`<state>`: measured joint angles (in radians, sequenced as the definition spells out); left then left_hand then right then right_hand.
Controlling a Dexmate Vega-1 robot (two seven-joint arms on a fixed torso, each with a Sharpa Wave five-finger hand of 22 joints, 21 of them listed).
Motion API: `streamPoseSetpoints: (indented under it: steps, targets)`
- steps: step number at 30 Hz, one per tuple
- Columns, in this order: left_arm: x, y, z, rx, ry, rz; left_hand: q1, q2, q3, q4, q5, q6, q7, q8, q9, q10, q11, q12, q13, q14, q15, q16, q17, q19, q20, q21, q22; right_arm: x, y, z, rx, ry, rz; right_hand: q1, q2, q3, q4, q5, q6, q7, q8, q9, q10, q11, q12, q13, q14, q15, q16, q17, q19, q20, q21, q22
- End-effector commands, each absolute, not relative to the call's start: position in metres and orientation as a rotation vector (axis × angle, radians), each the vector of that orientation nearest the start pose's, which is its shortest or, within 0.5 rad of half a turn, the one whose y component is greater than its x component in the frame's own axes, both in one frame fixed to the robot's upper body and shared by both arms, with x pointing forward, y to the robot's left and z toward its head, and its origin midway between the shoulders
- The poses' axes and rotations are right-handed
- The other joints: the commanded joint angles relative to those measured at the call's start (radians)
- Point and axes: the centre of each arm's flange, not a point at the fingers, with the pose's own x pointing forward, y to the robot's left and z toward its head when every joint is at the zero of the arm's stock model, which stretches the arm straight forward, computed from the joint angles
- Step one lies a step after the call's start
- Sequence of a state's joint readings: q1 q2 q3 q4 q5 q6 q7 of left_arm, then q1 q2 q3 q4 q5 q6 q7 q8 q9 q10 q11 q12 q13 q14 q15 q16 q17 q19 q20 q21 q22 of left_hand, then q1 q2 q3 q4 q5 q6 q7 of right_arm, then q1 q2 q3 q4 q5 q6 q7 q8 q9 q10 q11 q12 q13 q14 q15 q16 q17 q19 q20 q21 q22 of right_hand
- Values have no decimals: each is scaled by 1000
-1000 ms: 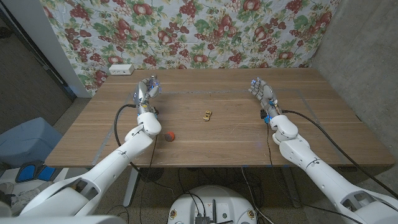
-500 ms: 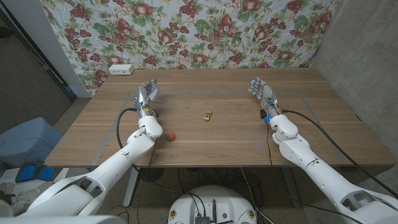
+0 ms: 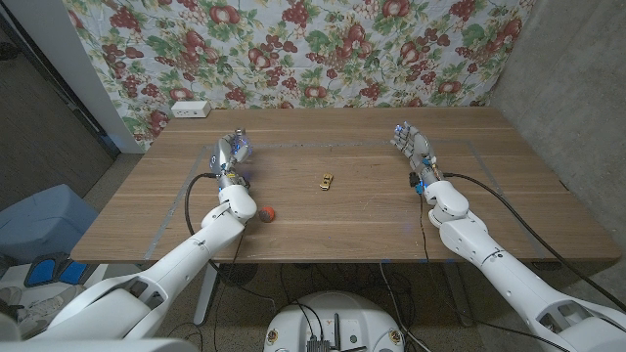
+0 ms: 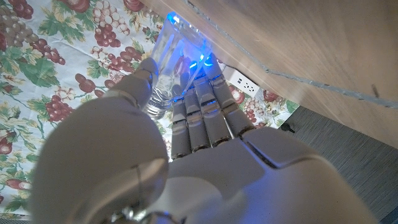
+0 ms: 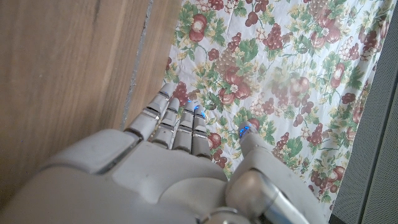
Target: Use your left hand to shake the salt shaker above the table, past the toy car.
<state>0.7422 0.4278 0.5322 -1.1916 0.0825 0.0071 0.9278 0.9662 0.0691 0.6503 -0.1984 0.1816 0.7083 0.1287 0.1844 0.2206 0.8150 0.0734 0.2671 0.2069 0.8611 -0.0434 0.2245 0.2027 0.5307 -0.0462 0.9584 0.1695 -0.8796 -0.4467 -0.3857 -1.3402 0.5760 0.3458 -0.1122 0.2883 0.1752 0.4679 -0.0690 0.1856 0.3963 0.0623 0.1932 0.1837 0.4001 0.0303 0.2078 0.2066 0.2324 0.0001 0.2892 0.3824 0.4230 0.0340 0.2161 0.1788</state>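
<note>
On the left side of the surface (image 3: 323, 220), the left hand (image 3: 231, 156) grips a clear salt shaker (image 4: 174, 59); in the left wrist view the thumb and fingers (image 4: 202, 115) close around the transparent body. Judging by the head view, the shaker appears lifted clear of the wood, though contact cannot be ruled out. A toy car (image 3: 325, 180) sits well to the inner side of this hand, near the middle of the surface, and a small red ball (image 3: 268, 213) lies close to the forearm, nearer the robot. At the opposite side, the right hand (image 3: 413, 147) holds nothing, with fingers extended and apart. The step in hand appears to be lowering the shaker to set it down. The next move calls for bringing the shaker down onto the bare wood here, keeping the grasp firm, then opening the hand.
</note>
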Motion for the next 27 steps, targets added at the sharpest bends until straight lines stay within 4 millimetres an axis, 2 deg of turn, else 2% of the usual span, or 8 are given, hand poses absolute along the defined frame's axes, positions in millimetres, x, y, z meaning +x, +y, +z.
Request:
streamPoseSetpoints:
  steps: [1,13,16,18,21,27]
  targets:
    - [664,295,-50,518,-579,689,67,92,21,19,5,199,-104,4,2,258,-234,2,6,41,-187,-2,3,1,-98,5,5,642,-263,-38,84,-644,126,-8,-3,10,1,7,8,-2,3,4,6,3,1,5,8,4,-4,5,5,-1,-4,3]
    - [664,299,-52,528,-553,678,69,88,25,15,7,192,-94,2,0,250,-223,-2,6,32,-187,-7,1,-4,-95,4,4,642,-262,-37,77,-646,132,-8,-3,10,2,7,7,-1,3,4,5,1,0,5,8,5,-4,5,5,0,-4,3]
    - [665,299,-51,533,-551,677,76,72,20,5,7,185,-94,-1,-1,241,-233,-7,5,30,-191,-6,2,-5,-94,5,4,642,-262,-37,85,-646,135,-8,-3,10,2,7,7,-2,3,4,6,1,1,5,8,5,-4,5,6,-1,-4,3]
    - [665,299,-51,536,-552,670,78,64,16,4,7,178,-95,-3,-2,235,-226,-10,5,25,-188,-7,2,-6,-95,5,4,642,-262,-37,86,-645,131,-8,-3,10,2,7,7,-1,3,4,6,0,1,5,8,5,-4,5,5,0,-4,3]
    - [666,299,-50,539,-547,665,68,33,-8,8,5,164,-94,-5,-4,229,-224,-13,5,21,-183,-4,5,-8,-96,5,4,641,-262,-37,82,-647,131,-9,-3,10,2,7,7,-1,3,4,6,0,0,5,8,5,-4,5,5,0,-4,3]
    - [667,299,-49,553,-537,653,0,-31,-72,30,0,120,-111,-10,-9,180,-219,-34,5,-8,-168,-7,6,-28,-90,-4,4,641,-262,-37,85,-650,135,-10,-3,9,3,6,6,-1,2,4,5,1,0,5,8,6,-4,5,5,1,-4,3]
